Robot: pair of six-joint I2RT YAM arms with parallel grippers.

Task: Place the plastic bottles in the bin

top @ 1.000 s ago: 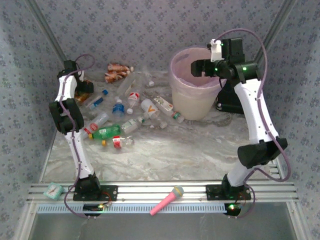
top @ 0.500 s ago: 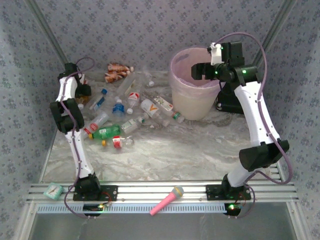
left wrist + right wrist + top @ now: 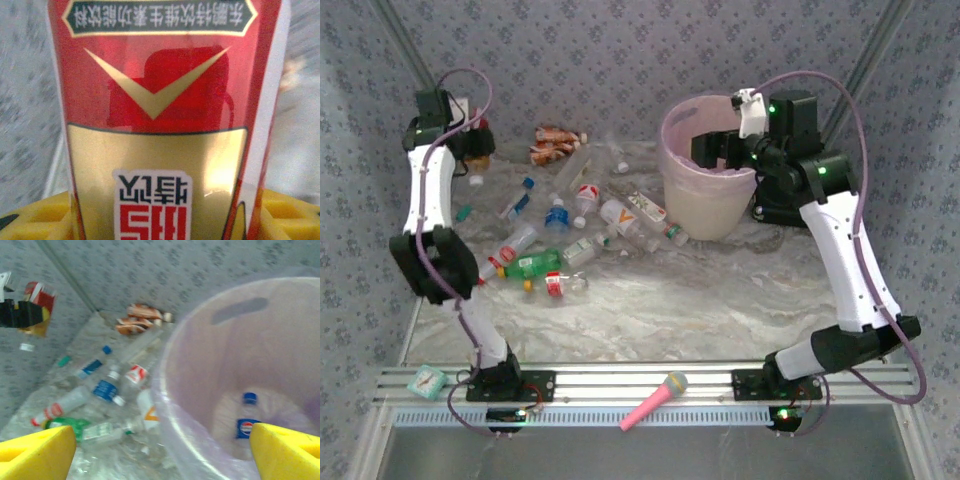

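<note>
My left gripper [image 3: 472, 143] is raised at the far left and shut on a plastic bottle [image 3: 160, 100] with a red and gold label, which stands between its yellow fingers [image 3: 30, 220]. The same held bottle [image 3: 39, 304] shows in the right wrist view. My right gripper [image 3: 705, 150] hangs open over the bin [image 3: 710, 210], a cream bucket with a pink liner [image 3: 200, 365]. Nothing is between its fingertips [image 3: 37, 452]. A blue-capped bottle [image 3: 245, 426] lies on the bin's floor. Several more bottles [image 3: 570, 215] lie scattered on the table left of the bin.
A black box [image 3: 782, 205] stands behind the bin on the right. A pink toy microphone [image 3: 655, 400] and a small teal clock [image 3: 425, 380] rest on the front rail. Patterned walls close the back and sides. A clear bottle [image 3: 535, 264] with an orange cap lies nearest the front.
My left arm has lifted up and to the left, carrying the red-labelled bottle off the table. My right gripper has shifted slightly left over the bin.
</note>
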